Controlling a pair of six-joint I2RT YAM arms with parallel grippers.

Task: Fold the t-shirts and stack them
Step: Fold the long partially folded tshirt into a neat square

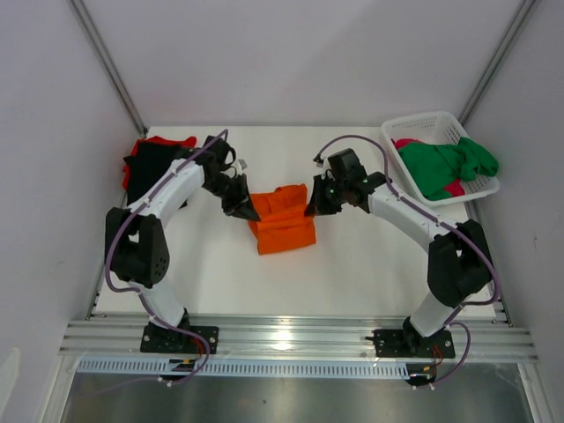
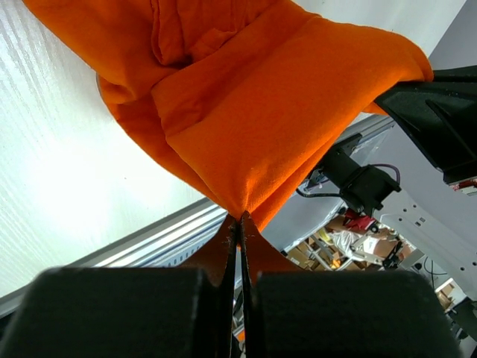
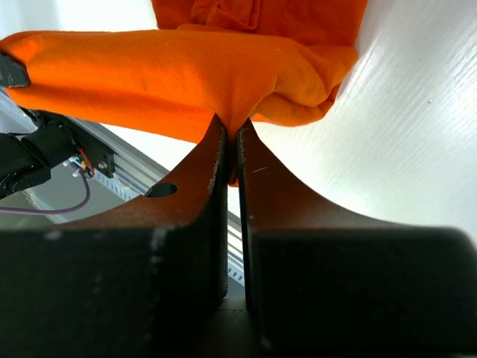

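The orange t-shirt (image 1: 282, 220) is seen part-folded and rumpled at mid-table; its left and right edges are clamped by the left gripper (image 1: 245, 210) and right gripper (image 1: 312, 205); a green t-shirt (image 1: 445, 167) is heaped over a magenta-pink t-shirt (image 1: 407, 144) in the white lattice basket (image 1: 432, 128).

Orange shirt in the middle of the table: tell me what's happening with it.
Both arms are handling the orange t-shirt, which hangs partly folded between them. The left gripper is pinched shut on its left edge and the right gripper on its right edge. A black t-shirt and a red t-shirt lie piled at the far left corner. A green t-shirt and a pink t-shirt sit bunched in the white basket at the far right.
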